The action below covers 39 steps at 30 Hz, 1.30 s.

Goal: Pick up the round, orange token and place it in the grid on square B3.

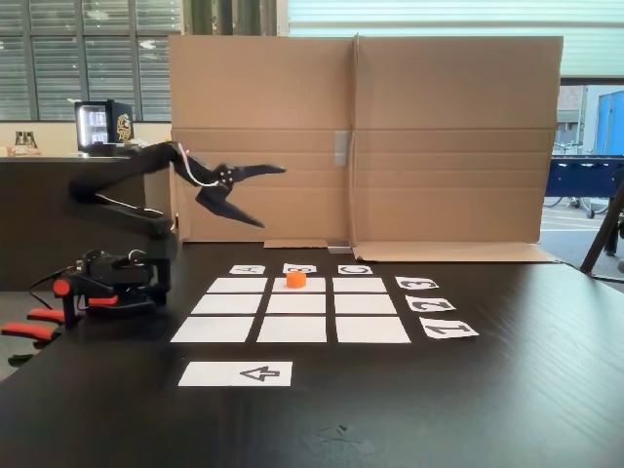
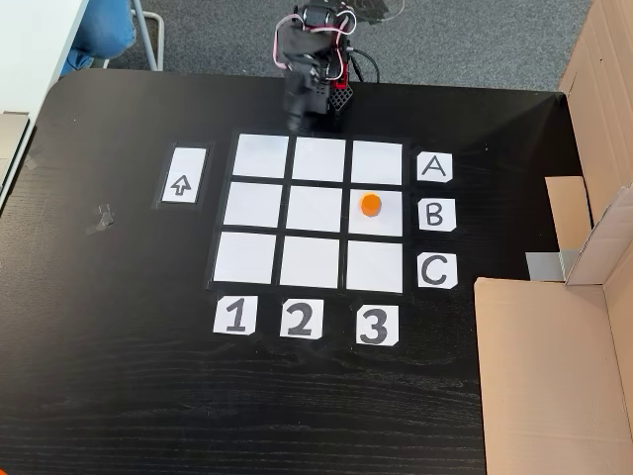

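The orange token (image 2: 370, 204) stands upright on square B3 (image 2: 377, 225), the grid rectangle in line with the "B" card and the "3" card. In a fixed view the token (image 1: 295, 280) sits on the back middle rectangle (image 1: 317, 286) of the grid (image 1: 292, 329). The grid (image 2: 316, 213) is a 3x3 array of white paper rectangles. My gripper (image 1: 273, 197) hangs open high above the table, left of and in front of the token and well apart from it, with nothing between its fingers. From above, the gripper (image 2: 301, 121) points over the grid's row A edge.
A tall cardboard wall (image 1: 361, 136) stands behind the grid. The arrow card (image 1: 236, 372) lies in front of it, number cards (image 1: 431, 304) to its right. The arm's base (image 1: 112, 278) and orange clamps (image 1: 34, 322) sit at the table's left edge.
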{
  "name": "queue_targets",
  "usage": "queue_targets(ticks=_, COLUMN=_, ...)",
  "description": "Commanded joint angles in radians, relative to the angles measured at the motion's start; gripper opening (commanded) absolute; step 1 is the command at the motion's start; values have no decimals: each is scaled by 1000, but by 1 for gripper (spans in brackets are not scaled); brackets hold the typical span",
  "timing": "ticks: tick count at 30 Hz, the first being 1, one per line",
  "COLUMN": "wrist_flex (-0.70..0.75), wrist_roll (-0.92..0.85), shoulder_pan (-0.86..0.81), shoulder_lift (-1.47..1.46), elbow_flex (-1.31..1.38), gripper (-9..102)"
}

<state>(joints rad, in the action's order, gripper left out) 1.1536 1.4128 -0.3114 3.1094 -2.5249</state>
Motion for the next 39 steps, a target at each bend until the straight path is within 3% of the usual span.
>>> queue_targets(ticks=1, wrist_flex=-37, wrist_roll=-29, shoulder_pan=-265, shoulder_lift=158, elbow_flex=-49, gripper=34)
queue_targets(ticks=6, wrist_flex=-173, wrist_roll=-41, shoulder_pan=-735, shoulder_lift=221, elbow_flex=-146, gripper=21)
queue_targets(ticks=9, wrist_flex=-302, wrist_roll=-81, shoulder_pan=-936, shoulder_lift=222, elbow_flex=-265, gripper=0)
queue_targets(ticks=12, wrist_flex=-420, wrist_roll=-75, shoulder_pan=-1094, shoulder_lift=222, elbow_flex=-380, gripper=-1)
queue_targets(ticks=19, wrist_flex=-437, wrist_roll=-110, shoulder_pan=-1370, shoulder_lift=221, elbow_flex=-512, gripper=-1)
queue_targets(ticks=22, wrist_flex=-382, wrist_roll=-120, shoulder_pan=-1433, shoulder_lift=221, elbow_flex=-512, gripper=-1)
queue_targets(ticks=39, wrist_flex=-379, wrist_roll=-127, shoulder_pan=-1422, shoulder_lift=219, elbow_flex=-511, gripper=-1)
